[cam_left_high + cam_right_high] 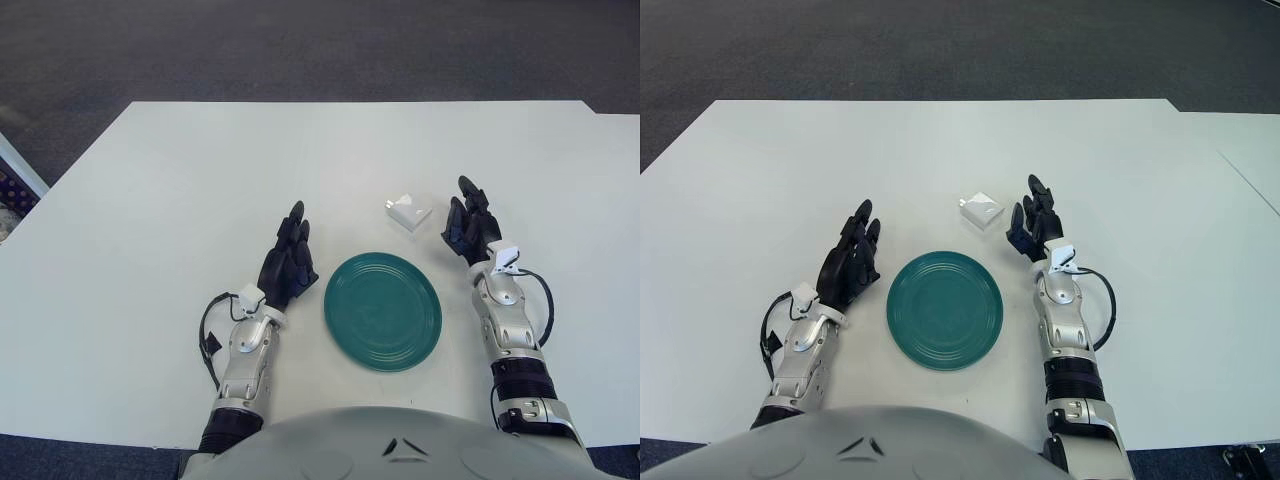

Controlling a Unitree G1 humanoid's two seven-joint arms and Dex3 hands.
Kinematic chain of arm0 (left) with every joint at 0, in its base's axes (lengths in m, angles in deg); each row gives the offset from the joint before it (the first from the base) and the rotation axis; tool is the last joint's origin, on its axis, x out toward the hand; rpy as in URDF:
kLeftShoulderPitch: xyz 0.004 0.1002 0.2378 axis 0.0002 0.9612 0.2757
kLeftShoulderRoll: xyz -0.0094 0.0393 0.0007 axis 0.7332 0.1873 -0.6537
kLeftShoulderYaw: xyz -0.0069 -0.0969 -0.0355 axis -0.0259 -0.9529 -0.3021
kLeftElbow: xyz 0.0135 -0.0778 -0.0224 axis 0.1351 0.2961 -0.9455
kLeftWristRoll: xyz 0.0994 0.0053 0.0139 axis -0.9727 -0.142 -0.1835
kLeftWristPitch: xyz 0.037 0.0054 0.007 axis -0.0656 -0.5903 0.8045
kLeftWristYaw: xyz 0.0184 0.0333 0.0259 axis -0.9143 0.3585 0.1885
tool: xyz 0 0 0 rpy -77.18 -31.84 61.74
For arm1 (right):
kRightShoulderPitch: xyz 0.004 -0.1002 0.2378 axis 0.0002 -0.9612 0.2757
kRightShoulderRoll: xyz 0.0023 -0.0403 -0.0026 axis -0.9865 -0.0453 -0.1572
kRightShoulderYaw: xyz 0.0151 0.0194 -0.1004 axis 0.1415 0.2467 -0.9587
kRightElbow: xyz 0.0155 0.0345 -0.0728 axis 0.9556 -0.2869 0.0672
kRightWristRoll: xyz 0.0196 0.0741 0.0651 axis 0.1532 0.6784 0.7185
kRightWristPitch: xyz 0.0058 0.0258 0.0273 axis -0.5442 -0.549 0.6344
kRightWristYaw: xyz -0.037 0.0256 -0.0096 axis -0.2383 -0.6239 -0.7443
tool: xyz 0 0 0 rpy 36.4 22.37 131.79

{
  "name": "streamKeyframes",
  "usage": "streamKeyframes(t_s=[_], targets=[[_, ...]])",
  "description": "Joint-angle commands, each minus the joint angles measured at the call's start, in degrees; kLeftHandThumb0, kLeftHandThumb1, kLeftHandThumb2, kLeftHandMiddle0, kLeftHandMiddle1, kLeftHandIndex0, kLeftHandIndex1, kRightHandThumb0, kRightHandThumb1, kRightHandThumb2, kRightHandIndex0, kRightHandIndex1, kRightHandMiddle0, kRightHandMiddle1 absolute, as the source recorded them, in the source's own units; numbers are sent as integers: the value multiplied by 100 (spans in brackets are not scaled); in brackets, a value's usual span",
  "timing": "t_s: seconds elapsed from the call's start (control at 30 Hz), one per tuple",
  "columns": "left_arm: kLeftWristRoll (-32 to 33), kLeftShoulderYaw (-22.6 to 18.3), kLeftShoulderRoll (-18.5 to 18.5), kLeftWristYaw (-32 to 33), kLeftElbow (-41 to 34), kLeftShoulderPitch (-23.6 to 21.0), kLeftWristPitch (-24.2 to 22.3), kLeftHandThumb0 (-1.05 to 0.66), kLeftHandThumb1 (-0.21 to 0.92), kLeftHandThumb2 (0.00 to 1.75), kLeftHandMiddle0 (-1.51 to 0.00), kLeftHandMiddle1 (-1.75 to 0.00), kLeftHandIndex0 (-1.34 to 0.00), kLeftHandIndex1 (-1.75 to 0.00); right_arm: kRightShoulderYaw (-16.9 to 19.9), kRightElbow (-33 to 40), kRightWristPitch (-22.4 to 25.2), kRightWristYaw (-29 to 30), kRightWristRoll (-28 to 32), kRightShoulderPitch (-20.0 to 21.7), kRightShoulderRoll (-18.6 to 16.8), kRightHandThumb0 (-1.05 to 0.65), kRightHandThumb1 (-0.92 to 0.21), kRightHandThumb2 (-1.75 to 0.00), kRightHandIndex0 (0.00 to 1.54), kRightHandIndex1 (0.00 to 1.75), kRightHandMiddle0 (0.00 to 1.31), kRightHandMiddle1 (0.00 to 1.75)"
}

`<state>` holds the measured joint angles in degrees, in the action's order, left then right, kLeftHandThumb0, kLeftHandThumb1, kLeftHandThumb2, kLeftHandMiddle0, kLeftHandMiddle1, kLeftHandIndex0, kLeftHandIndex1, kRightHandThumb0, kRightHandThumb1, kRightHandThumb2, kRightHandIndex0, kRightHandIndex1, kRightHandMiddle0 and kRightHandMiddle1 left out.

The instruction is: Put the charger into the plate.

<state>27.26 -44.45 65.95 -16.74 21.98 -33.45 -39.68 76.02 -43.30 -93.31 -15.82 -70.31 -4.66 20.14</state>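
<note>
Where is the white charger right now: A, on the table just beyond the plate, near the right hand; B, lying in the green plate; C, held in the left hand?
A: the charger lies on the table beyond the plate, beside the open right hand; the left hand holds nothing.

no legible text, perhaps too small

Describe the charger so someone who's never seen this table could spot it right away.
Start at the round teal plate near the front of the white table. Just beyond its far right edge, beside the open right hand, lies the charger. It is the only small white blocky object there.
</note>
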Motion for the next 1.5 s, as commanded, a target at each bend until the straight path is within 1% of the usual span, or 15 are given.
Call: streamKeyframes(t_s=[0.0,0.1,0.23,0.43,0.57,0.63,0.77,0.97,1.07,1.17,1.3,1.37,1.47], targets=[[-18,12,76,7,149,111,-276,-74,92,99,0,0,0,-12,101,156,21,21,-57,311,186,-71,-92,-87,7,0,0,17],[-31,27,92,35,87,105,-421,-74,92,99,0,0,0,-11,115,225,-10,19,-97,428,255,-72,-92,-87,7,0,0,16],[-72,36,73,117,45,73,-571,-76,92,98,0,0,0,-9,77,208,-234,39,-189,568,299,-72,-92,-85,8,0,0,17],[-77,27,25,120,120,54,-258,-78,92,100,0,0,0,-11,34,98,-479,132,-373,815,334,-74,-92,-84,8,0,0,17],[24,6,-8,25,233,16,-86,-77,92,101,-1,0,0,-13,-51,64,-620,290,-700,991,424,-77,-92,-83,8,0,0,19],[94,-34,0,-18,313,-14,-64,-76,92,100,-1,0,0,-13,-126,134,-536,379,-933,1127,479,-80,-92,-80,8,0,0,22],[145,-74,-4,16,426,-65,-203,-74,92,100,-1,0,0,-15,-271,156,-376,472,-1380,1407,652,-86,-92,-75,8,0,0,28],[-6,-29,31,90,485,-112,-205,-75,92,99,0,0,0,-14,-642,-228,-672,735,-2355,1755,1143,-93,-92,-70,9,0,0,34],[-114,5,39,133,400,-75,-54,-78,92,99,0,0,0,-12,-950,-553,-805,937,-2962,2004,1440,-93,-92,-68,9,1,0,38],[-141,4,22,144,401,-59,105,-80,92,99,0,0,0,-12,-1192,-771,-834,1020,-3360,2191,1632,-93,-92,-65,10,1,0,42],[-94,-80,-4,77,881,-211,440,-81,92,99,-1,0,0,-11,-1518,-959,-795,945,-3765,2377,1852,-92,-92,-62,11,1,0,45],[-19,-111,-37,52,974,-246,478,-81,92,99,-1,0,0,-11,-1738,-1063,-774,847,-4003,2473,1959,-92,-92,-61,10,1,0,45],[78,-142,-48,25,1066,-279,352,-81,92,99,-1,0,0,-12,-2058,-1248,-784,735,-4330,2608,2096,-90,-92,-57,8,0,0,43]])
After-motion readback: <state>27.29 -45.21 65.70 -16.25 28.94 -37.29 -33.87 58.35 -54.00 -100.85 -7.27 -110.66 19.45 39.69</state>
